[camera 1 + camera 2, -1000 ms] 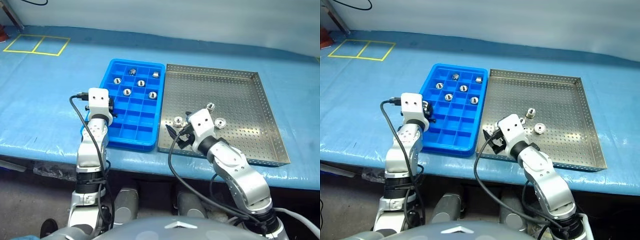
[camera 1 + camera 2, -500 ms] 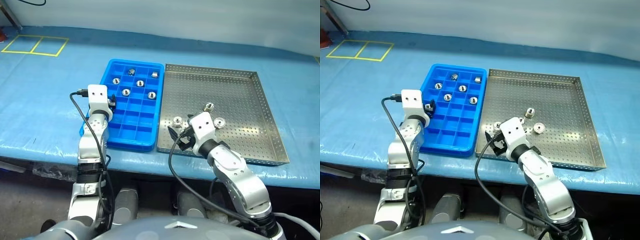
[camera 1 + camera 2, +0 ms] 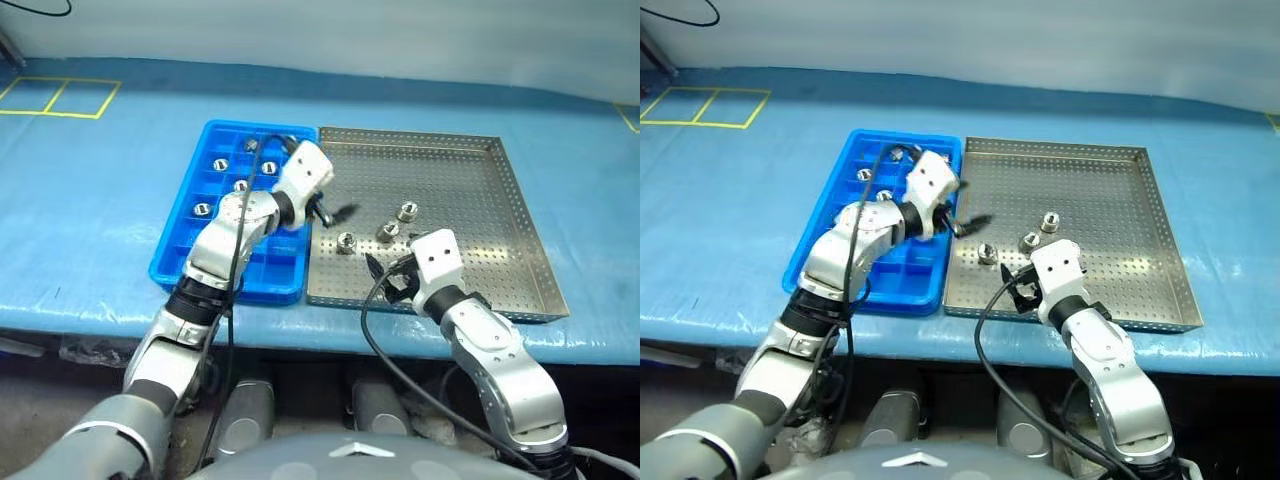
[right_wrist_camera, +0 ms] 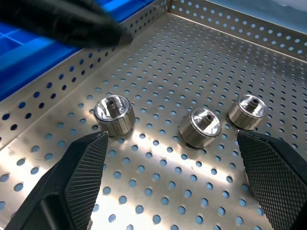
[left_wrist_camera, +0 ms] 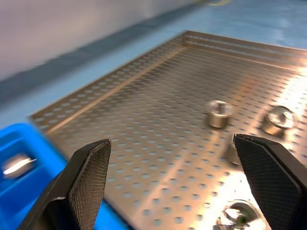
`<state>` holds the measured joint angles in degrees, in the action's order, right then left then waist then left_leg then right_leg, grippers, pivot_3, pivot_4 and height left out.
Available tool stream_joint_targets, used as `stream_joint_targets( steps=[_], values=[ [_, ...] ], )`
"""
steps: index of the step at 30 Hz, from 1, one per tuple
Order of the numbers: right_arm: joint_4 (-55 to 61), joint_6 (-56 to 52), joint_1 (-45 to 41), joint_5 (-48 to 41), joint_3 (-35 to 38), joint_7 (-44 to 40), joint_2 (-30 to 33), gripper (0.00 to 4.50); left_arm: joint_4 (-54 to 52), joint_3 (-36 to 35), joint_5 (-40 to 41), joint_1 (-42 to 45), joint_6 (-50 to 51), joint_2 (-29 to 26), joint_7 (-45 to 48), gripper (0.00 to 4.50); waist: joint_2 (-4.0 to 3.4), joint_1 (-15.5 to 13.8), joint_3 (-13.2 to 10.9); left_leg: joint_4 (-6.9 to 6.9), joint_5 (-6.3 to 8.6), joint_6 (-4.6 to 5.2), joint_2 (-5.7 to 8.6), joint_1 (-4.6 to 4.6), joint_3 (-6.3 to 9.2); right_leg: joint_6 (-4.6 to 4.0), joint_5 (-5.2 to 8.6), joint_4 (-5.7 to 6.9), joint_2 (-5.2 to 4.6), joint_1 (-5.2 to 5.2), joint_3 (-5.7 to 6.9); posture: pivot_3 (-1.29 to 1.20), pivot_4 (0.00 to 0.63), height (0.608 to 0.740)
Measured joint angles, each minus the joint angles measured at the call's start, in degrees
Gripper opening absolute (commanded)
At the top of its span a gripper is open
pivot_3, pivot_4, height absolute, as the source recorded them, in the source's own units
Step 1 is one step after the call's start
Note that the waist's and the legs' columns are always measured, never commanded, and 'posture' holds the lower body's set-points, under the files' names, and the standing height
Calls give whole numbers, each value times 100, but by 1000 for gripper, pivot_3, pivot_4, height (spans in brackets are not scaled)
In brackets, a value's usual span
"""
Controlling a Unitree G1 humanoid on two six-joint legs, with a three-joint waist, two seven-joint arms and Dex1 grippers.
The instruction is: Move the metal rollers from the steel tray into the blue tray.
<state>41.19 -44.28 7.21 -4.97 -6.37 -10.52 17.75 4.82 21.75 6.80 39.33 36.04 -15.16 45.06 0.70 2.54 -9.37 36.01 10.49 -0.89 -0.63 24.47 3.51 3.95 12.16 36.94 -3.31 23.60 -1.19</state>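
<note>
1. Head view: L gripper over the steel tray edge beside the blue tray, jaws apart, empty; four metal rollers in steel tray.
2. L wrist: fingers wide, rollers beyond.
3. R wrist: R gripper wide open, empty, facing three rollers.

It looks like a workshop: a worktop under a blue sheet, yellow tape squares (far corner), metal parts trays.

Part of the blue tray and some of its rollers are hidden behind the left arm. In the left wrist view one roller is cut off by the picture's edge, and the roller in the blue compartment is blurred.
</note>
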Motion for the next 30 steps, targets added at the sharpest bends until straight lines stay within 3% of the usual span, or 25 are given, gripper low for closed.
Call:
stream_joint_targets(
  steps=[4,8,20,23,30],
  values=[
    [26,-2,63,19,3,69,-52,4500,640,699,-167,388,-21,-157,851,4470,0,33,0,6,0,0,0,3,-1,0,1,-2,0,-1,-2,-82,150,740],
    [98,-1,158,40,0,145,-139,4500,1241,1044,-486,707,-208,-112,1050,4470,1,47,-1,8,0,1,3,10,-3,5,-2,-8,-4,1,-4,-100,150,740],
    [173,15,263,140,1,234,-246,4500,2525,1062,-1083,1123,-675,443,825,4470,2,127,-1,8,0,1,3,12,-2,7,-3,-6,-4,4,-4,-113,150,740],
    [172,22,219,152,1,232,-256,4500,2629,1097,-1191,1150,-704,474,964,3867,2,129,-1,8,0,1,3,12,-3,7,-3,-6,-4,4,-4,-112,150,740],
    [172,48,179,172,-1,226,-271,4500,2636,1157,-1375,1169,-779,449,1172,1709,2,129,-1,8,0,2,3,11,-3,7,-3,-5,-4,4,-4,-109,150,740]
  ],
)
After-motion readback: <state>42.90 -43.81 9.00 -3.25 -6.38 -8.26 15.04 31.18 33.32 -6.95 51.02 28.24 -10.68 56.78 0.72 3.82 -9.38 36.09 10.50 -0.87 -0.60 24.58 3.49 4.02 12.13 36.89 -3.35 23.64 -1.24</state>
